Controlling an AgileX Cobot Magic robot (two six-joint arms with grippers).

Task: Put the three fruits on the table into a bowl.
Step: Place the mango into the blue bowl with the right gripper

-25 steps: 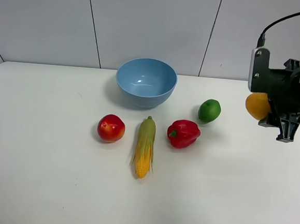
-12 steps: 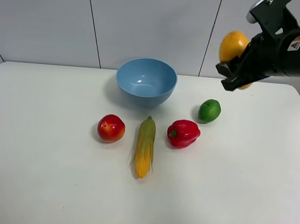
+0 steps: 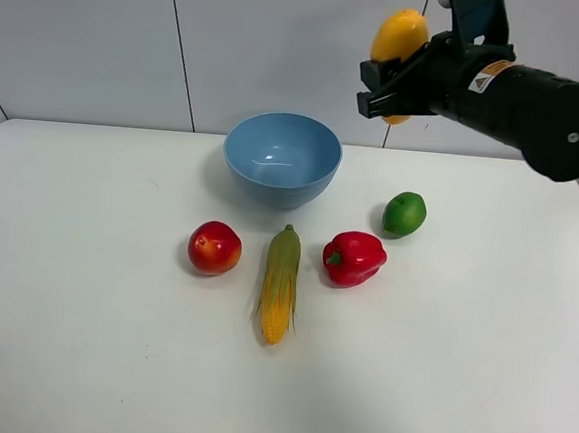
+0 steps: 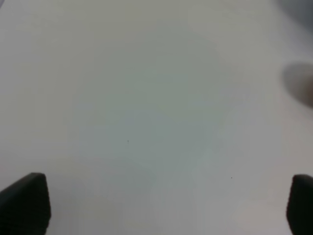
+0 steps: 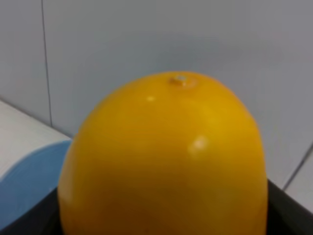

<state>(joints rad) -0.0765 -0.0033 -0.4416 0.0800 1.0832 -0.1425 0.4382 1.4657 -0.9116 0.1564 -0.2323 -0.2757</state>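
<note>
My right gripper (image 3: 393, 79) is shut on the yellow-orange mango (image 3: 399, 40) and holds it high in the air, to the right of and above the light blue bowl (image 3: 282, 158). The mango fills the right wrist view (image 5: 164, 156), with the bowl's rim (image 5: 24, 181) showing to the left of it. The red apple (image 3: 215, 248) lies on the white table (image 3: 83, 291) left of the corn. The small green fruit (image 3: 404, 214) lies right of the bowl. My left gripper (image 4: 156, 205) is open over bare tabletop; it is out of the high view.
A corn cob (image 3: 280, 283) and a red bell pepper (image 3: 353, 258) lie in front of the bowl, between the apple and the green fruit. A grey panelled wall (image 3: 283, 45) stands behind the table.
My right gripper has lifted the mango from low at the right edge and carried it up and left, toward the space above the bowl. Everything on the table stayed in place.
</note>
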